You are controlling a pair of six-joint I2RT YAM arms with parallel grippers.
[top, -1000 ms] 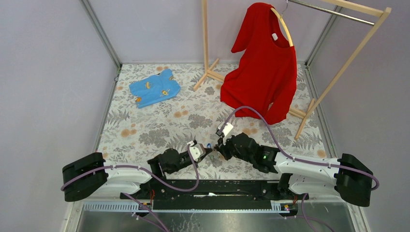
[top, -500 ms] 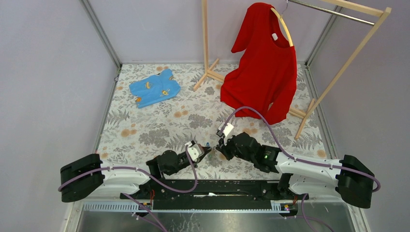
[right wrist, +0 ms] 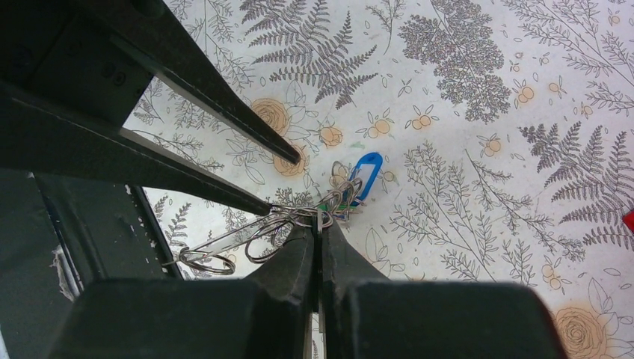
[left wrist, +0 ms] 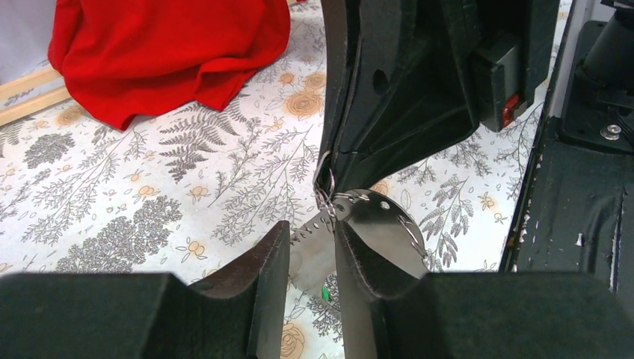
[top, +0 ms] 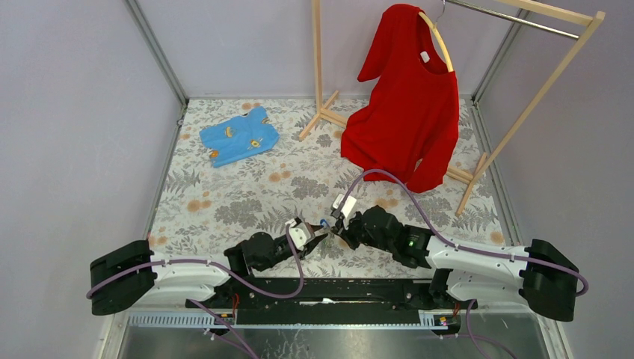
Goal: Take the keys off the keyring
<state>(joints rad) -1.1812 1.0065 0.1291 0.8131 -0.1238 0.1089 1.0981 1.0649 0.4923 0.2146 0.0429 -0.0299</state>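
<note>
The keys (right wrist: 338, 196) hang in a tangled bunch on thin wire keyrings (right wrist: 299, 215) just above the floral table, with a bright blue tag (right wrist: 366, 173) on the far side. The tag shows in the top view (top: 323, 222) between both grippers. My right gripper (right wrist: 320, 228) is shut on the keyring, a thin metal edge pinched between its pads. My left gripper (left wrist: 312, 228) faces it, jaws narrowly apart, with a silvery key blade (left wrist: 321, 221) lying outside the gap. Its two dark fingers (right wrist: 224, 82) reach the bunch from the upper left. A round shiny metal piece (left wrist: 377, 224) hangs beside the blade.
Two loose wire rings (right wrist: 202, 262) dangle left of the bunch. A blue child's shirt (top: 239, 136) lies far left on the floral table (top: 224, 202). A red shirt (top: 407, 105) hangs on a wooden rack (top: 321, 112) at the back. The black base rail (top: 329, 292) runs along the near edge.
The grippers have closed in on each other, the right wrist shifting slightly left. The blue tag now shows between them in the top view.
</note>
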